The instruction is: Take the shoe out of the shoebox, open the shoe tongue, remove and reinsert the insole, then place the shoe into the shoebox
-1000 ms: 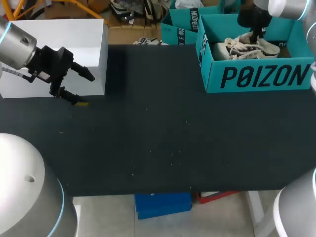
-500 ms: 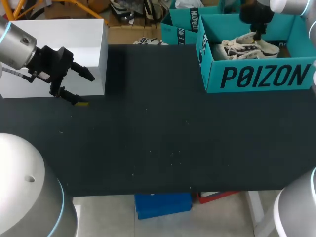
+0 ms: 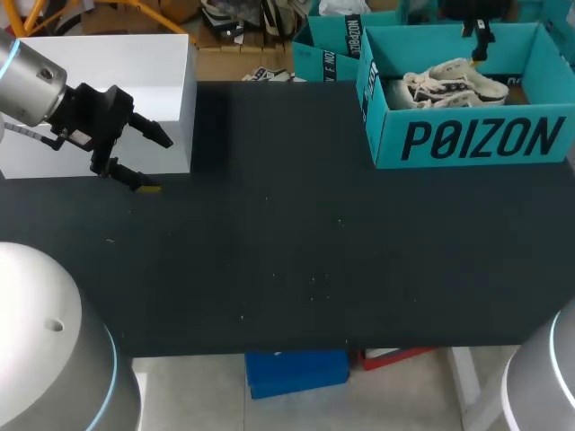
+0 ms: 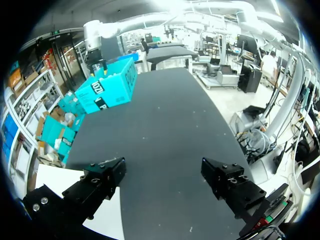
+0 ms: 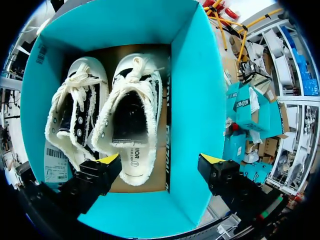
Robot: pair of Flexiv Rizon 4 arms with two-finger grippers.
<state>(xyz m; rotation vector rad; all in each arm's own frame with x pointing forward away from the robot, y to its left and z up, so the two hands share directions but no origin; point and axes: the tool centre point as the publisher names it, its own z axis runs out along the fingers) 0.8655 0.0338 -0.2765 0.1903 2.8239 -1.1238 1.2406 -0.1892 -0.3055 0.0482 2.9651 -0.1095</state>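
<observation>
A teal shoebox (image 3: 467, 135) stands at the table's back right, and it shows far ahead of the left gripper as the shoebox (image 4: 107, 85). Two white canvas shoes with black sides lie side by side in it (image 3: 449, 83). In the right wrist view, the right shoe (image 5: 132, 120) has its tongue spread wide, and the laced left shoe (image 5: 72, 115) lies beside it. My right gripper (image 5: 160, 160) hangs open above the box, holding nothing; only its tip (image 3: 479, 27) shows in the head view. My left gripper (image 3: 154, 163) is open and empty at the table's left side (image 4: 165, 175).
A white box (image 3: 108, 99) stands at the back left, right beside the left gripper. A second teal box (image 3: 328, 40) sits behind the shoebox. Black table surface (image 3: 296, 233) stretches between the two arms.
The right gripper has opened, let go of the shoe and risen out of the shoebox. The shoe stays in the box. The left arm has not moved.
</observation>
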